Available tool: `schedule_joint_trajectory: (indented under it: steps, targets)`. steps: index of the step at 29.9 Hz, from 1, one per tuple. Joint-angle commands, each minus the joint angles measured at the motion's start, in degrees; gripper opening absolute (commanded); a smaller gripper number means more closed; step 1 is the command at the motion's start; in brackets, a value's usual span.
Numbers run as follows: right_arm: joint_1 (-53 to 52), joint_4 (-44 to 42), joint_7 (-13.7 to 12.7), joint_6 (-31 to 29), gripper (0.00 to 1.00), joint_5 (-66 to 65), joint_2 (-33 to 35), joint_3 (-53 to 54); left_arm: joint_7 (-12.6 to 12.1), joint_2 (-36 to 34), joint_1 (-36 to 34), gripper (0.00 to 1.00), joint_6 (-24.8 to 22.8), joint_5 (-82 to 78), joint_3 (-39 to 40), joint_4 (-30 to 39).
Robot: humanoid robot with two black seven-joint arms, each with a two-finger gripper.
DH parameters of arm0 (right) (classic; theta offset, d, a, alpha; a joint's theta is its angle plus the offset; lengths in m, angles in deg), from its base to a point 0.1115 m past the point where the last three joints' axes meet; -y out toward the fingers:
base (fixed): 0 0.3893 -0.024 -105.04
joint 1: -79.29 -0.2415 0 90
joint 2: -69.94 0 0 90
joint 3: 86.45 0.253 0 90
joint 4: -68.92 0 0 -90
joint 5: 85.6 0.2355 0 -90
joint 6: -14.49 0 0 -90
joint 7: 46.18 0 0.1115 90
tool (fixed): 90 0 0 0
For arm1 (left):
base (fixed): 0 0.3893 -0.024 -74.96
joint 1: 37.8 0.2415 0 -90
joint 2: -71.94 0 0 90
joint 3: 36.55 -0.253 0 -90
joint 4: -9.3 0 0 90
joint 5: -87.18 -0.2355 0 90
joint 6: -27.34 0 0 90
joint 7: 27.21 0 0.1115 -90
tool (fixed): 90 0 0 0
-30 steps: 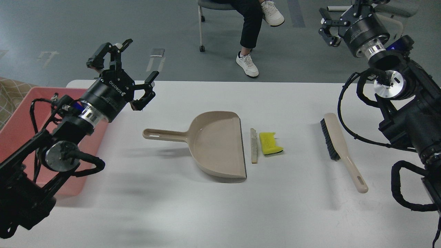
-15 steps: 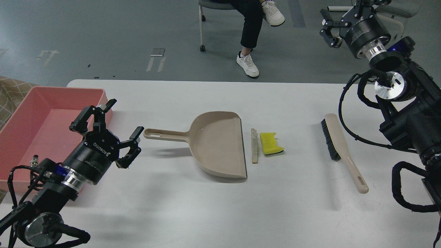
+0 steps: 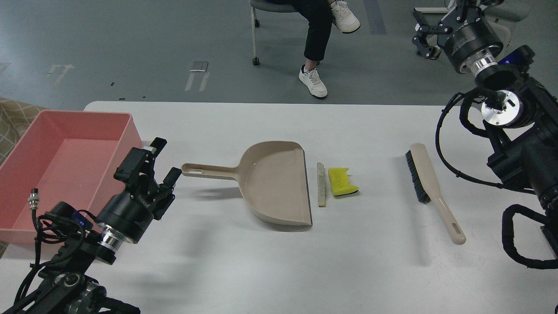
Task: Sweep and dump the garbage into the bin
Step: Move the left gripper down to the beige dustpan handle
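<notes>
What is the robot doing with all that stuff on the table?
It is getting ready to sweep up. Its left gripper is open, right by the end of the dustpan handle, not holding it yet. The right gripper is up high, away from the brush. The yellow sponge piece and the flat stick lie just off the dustpan's open edge. The pink bin sits at the left with nothing visible inside.

I see the yellow sponge piece [image 3: 342, 182] just right of the flat stick [image 3: 321, 184] mid-table, the empty pink bin [image 3: 26, 144] far left.
</notes>
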Motion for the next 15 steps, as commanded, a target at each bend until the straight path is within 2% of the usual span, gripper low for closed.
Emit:
schedule_joint_trajectory:
  steps: [1,8,10,12,13,15]
  targets:
    - [0.2,0.0,0.0,-0.1,1.00,0.0,0.0,0.0,-0.1,1.3,-0.5,0.98,1.0,-2.5,-1.9,-2.2]
    - [1.3,0.1,0.0,-0.1,1.00,0.0,0.1,-0.1,-0.4,2.9,-0.6,0.98,1.0,-2.5,-3.8,-2.9]
    - [1.6,0.2,0.0,-0.1,1.00,0.0,0.0,0.0,-1.1,4.0,-1.0,0.97,1.1,-2.5,-4.4,-4.4]
    - [1.6,0.2,0.0,-0.1,1.00,0.0,-0.2,0.1,-3.0,6.2,-2.9,0.96,2.2,-2.6,-5.0,-6.5]
    - [1.6,0.2,0.0,-0.1,1.00,0.0,-0.2,0.1,-3.0,6.2,-3.0,0.96,2.2,-2.6,-5.0,-6.6]
    - [1.5,0.3,0.0,-0.1,1.00,0.0,-0.1,0.2,-4.5,6.9,-4.2,0.96,4.3,-2.7,-5.5,-8.7]
